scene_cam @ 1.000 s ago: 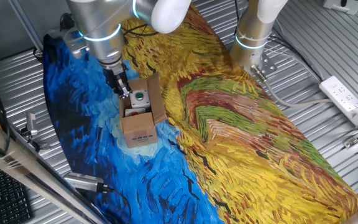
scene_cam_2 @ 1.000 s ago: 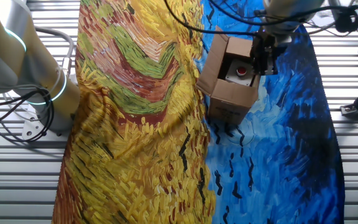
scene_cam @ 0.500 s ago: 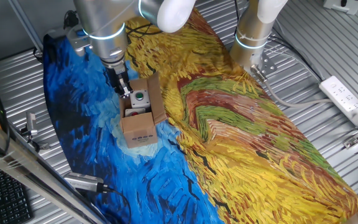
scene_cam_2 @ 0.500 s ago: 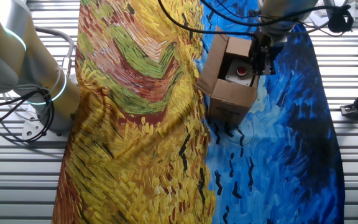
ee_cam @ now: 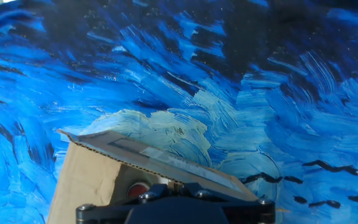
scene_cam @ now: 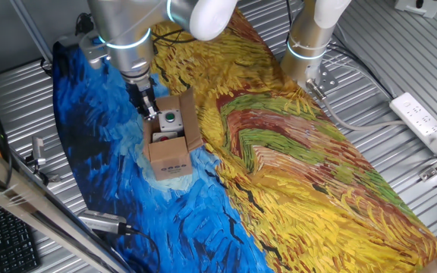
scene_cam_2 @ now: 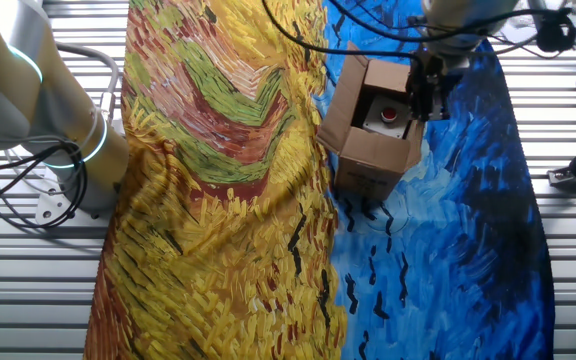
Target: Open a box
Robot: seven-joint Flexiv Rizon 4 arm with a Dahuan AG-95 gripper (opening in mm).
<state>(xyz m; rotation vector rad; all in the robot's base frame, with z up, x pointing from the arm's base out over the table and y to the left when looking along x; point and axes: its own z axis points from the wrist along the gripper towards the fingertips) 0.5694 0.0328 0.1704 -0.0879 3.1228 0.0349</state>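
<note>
The box (scene_cam: 170,149) is small brown cardboard with black marks on its near end face, and stands on the blue part of the painted cloth. Its flaps stand open; one long flap (scene_cam: 189,117) rises on the right side. Inside lies a white item with a round button (scene_cam: 170,117). My gripper (scene_cam: 150,109) comes down at the box's left rim. In the other fixed view the box (scene_cam_2: 373,140) has my gripper (scene_cam_2: 428,98) on its right flap. The hand view shows the flap edge (ee_cam: 148,157) running in between my fingers, gripper (ee_cam: 171,185) shut on it.
A Van Gogh style cloth (scene_cam: 294,167) covers the ribbed metal table (scene_cam: 21,98). A second arm's base (scene_cam: 307,47) stands at the back. A white power strip (scene_cam: 423,121) lies at the right, a keyboard (scene_cam: 6,243) at the front left.
The arm's upper part sways slightly right and back. The gripper and the box flap stay about where they were.
</note>
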